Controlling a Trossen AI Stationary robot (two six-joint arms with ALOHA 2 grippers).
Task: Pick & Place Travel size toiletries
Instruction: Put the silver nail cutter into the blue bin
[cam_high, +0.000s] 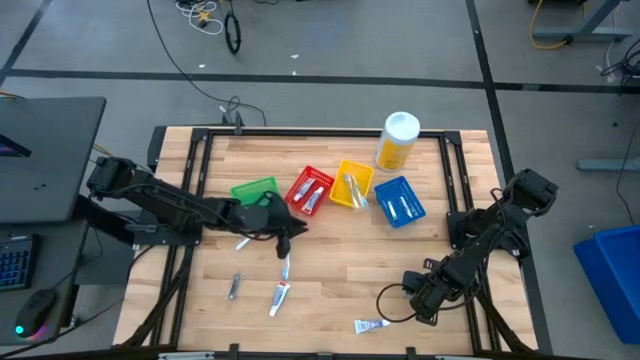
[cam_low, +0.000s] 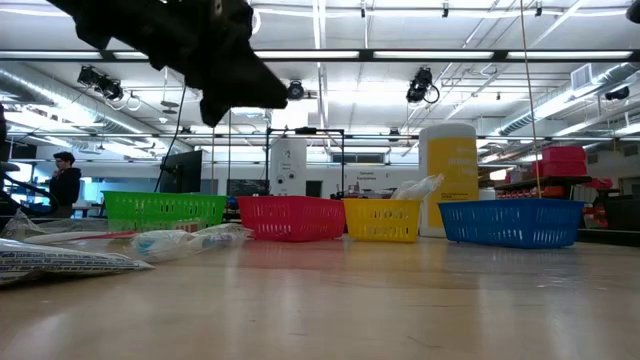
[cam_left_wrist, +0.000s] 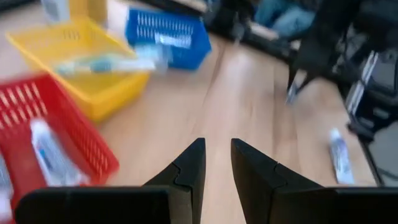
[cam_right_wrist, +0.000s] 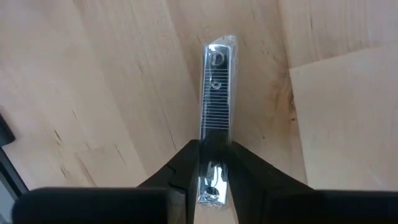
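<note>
Right gripper (cam_right_wrist: 210, 163) is clamped on one end of a wrapped clipper (cam_right_wrist: 216, 93) at the table's near right, likely light, stiff and slippery, while left gripper (cam_left_wrist: 216, 163) hovers slightly apart near the red bin (cam_left_wrist: 37, 118)

Across the back of the table (cam_high: 330, 290), the green bin (cam_high: 252, 189), red bin (cam_high: 310, 189), yellow bin (cam_high: 352, 184), blue bin (cam_high: 400, 201) and tall yellow bottle (cam_high: 397, 141) form a near-continuous barrier. The left arm (cam_high: 180, 208) stretches over the left half. The centre front looks open, apart from scattered toiletries (cam_high: 279, 296).
</note>
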